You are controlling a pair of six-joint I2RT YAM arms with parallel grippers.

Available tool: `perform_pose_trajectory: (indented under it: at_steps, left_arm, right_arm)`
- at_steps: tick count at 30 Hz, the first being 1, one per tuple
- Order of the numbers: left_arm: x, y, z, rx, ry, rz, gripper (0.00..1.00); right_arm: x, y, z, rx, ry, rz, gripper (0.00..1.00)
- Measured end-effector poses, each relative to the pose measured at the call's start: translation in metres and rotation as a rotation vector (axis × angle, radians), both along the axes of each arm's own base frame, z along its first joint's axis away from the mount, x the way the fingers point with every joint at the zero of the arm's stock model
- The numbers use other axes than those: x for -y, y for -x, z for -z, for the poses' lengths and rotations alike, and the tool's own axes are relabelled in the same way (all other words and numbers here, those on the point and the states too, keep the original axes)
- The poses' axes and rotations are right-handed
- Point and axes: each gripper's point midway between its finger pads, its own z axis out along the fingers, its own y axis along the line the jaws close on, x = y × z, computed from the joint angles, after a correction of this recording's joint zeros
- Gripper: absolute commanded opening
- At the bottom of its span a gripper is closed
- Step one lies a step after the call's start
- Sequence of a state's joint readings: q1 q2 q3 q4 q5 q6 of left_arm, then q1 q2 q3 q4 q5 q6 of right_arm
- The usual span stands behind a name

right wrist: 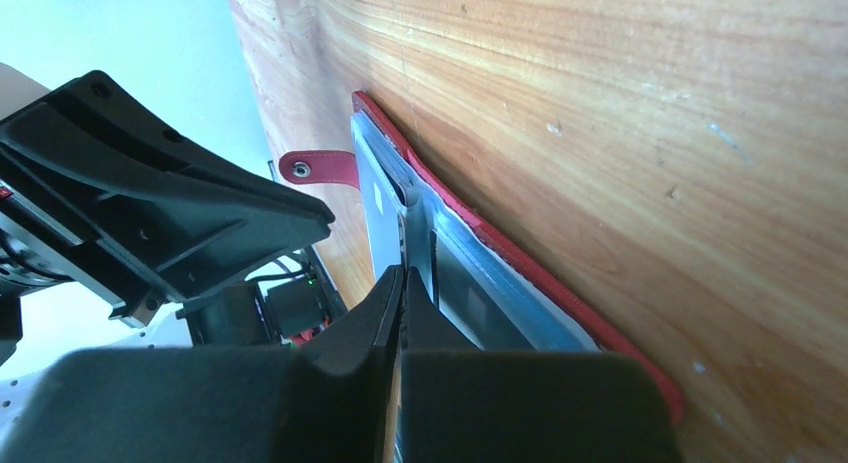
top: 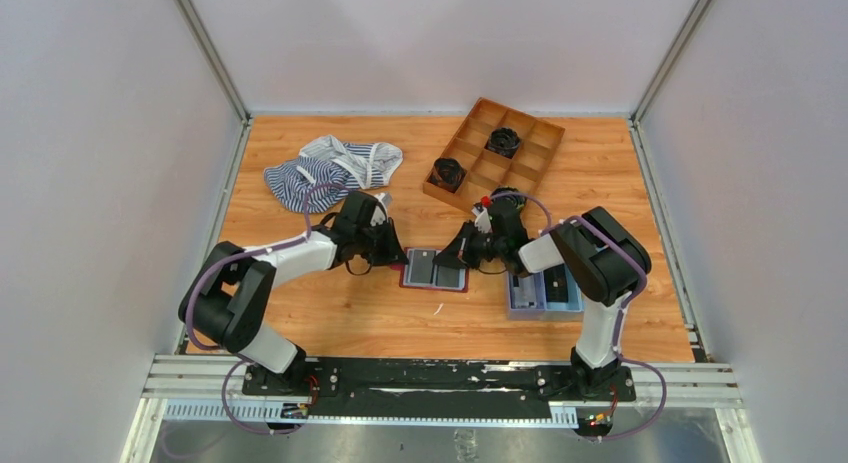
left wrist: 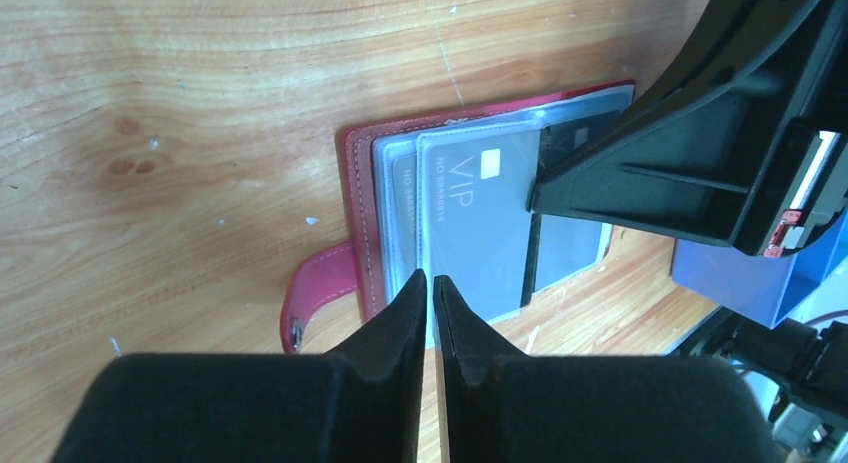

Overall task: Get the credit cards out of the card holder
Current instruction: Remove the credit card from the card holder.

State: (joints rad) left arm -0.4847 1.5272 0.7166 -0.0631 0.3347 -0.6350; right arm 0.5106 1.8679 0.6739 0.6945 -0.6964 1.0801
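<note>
1. Maroon and flat, one card holder [left wrist: 362, 203] lies open on the wooden table [top: 330, 313], between the two grippers. It has a stitched border, pale blue-grey pockets under glossy clear film, and one rounded strap tab [left wrist: 318, 281] with a small round snap sticking out from its side
2. Three credit cards [left wrist: 470, 233] can be made out, all seated in the holder's pockets. Two pale grey ones overlap, the upper printed "VIP" with a small white square, and one dark card is half hidden beneath the right gripper. All are thin, smooth rectangles
3. One left gripper [left wrist: 431, 283] has two black wedge-shaped fingers a sliver apart, their tips at the near edge of the VIP card; whether they pinch that edge cannot be told
4. One right gripper [right wrist: 402, 278] has its black fingers pressed together with nothing seen between them, its tip down on the open holder near the middle fold
5. One light-blue rectangular tray [top: 545, 311] sits near the holder, on its right
6. One wooden tray [top: 540, 158], split into compartments, stands at the far side, with three black coils [top: 503, 141] in separate compartments
7. Two crumpled striped cloths [top: 330, 168], one paler and one darker blue, lie far left
</note>
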Motion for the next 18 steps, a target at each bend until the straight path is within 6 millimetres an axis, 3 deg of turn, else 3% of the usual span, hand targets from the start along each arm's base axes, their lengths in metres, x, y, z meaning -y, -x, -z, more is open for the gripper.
perform_pose_trajectory:
  at_steps: [3, 5, 13, 18]
  left_arm:
    - [0.001, 0.0, -0.002, 0.004, 0.009, 0.003, 0.26]
    - [0.003, 0.001, -0.003, 0.0, 0.02, 0.007, 0.28]
    - [0.01, 0.005, -0.003, -0.018, 0.06, 0.029, 0.23]
    - [0.01, 0.005, 0.01, -0.051, 0.047, 0.031, 0.19]
  right_arm:
    - [-0.002, 0.0, -0.001, 0.001, -0.011, -0.012, 0.0]
    - [-0.002, 0.001, -0.002, 0.002, -0.014, -0.014, 0.0]
    - [-0.002, 0.001, -0.001, 0.003, -0.011, -0.018, 0.0]
    - [-0.009, 0.001, -0.003, 0.003, -0.003, -0.053, 0.0]
